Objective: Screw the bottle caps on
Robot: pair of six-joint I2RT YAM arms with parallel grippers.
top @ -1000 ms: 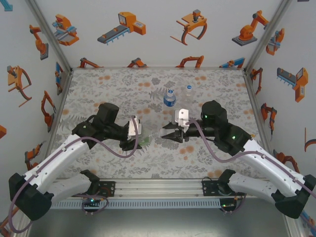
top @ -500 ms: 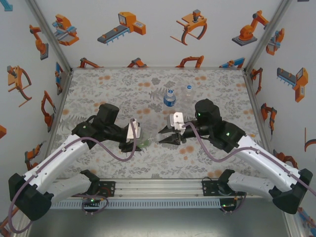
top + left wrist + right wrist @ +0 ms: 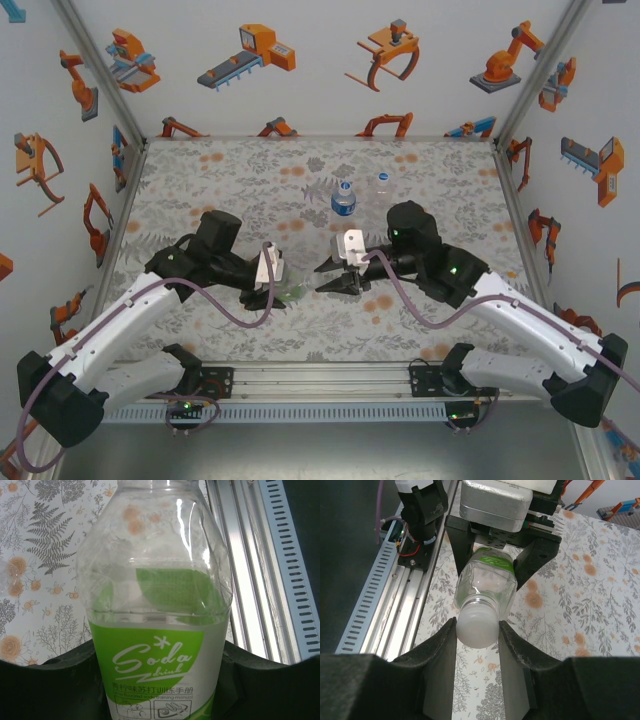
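Green soda bottle (image 3: 157, 630), judged light and crushable, held tilted, mouth end up, just nearward of blue-label bottle (image 3: 343, 198): left gripper (image 3: 278, 283) clamps its labelled band, right gripper (image 3: 477, 626) pinches the white cap (image 3: 476, 631) on its mouth.

Top view: bright, even light from above; I see only soft shadows on the table (image 3: 220, 170). Left wrist: the bottle (image 3: 155, 630) just ahead of the left fingers (image 3: 50, 685) is sharp, with white glare streaks on its shoulder; the rail (image 3: 250, 580) to their right is washed out. Right wrist: the cap (image 3: 476, 627) between the right fingers (image 3: 437, 665) is slightly soft; the fingers are dark and blurred near the lens.
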